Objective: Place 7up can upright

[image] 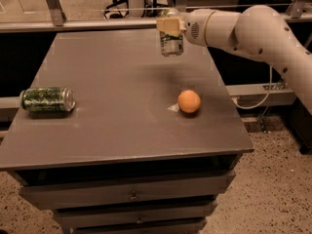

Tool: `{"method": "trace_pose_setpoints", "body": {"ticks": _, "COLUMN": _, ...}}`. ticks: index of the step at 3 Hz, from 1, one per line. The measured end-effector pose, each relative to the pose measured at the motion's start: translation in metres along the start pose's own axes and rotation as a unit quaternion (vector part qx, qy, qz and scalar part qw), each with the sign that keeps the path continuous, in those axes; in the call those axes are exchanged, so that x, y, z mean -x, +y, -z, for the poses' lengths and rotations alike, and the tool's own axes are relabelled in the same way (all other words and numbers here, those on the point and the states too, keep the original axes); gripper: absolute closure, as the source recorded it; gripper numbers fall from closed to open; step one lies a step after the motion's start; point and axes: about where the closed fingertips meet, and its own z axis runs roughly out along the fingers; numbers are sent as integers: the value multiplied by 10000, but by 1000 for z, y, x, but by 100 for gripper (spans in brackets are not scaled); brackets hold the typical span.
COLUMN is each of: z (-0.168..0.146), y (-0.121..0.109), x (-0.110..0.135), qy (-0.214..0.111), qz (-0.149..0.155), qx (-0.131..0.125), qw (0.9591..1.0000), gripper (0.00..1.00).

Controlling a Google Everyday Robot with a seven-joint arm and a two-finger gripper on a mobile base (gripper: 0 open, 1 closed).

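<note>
The 7up can is a silver-white can with green lettering. It hangs upright in the air over the far right part of the grey table. My gripper is shut on the can's upper part, reaching in from the right on a white arm. The can's bottom is clearly above the tabletop.
A dark green patterned can lies on its side near the table's left edge. An orange sits right of centre, in front of the held can. The table has drawers below. A metal rail runs behind the table.
</note>
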Motion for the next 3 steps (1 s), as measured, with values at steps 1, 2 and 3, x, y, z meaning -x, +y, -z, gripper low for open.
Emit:
{"method": "trace_pose_setpoints", "body": {"ticks": 1, "z": -5, "y": 5, "x": 5, "qy": 38, "qz": 241, "qx": 415, "qw": 9988, "gripper": 100}}
{"method": "trace_pose_setpoints", "body": {"ticks": 2, "z": 24, "y": -14, "x": 32, "qy": -89, "qz": 1063, "qx": 714, "qw": 9917, "gripper": 100}}
{"method": "trace_pose_setpoints", "body": {"ticks": 3, "z": 48, "y": -32, "x": 43, "qy": -317, "qz": 1390, "qx": 888, "qw": 9858, "gripper": 100}}
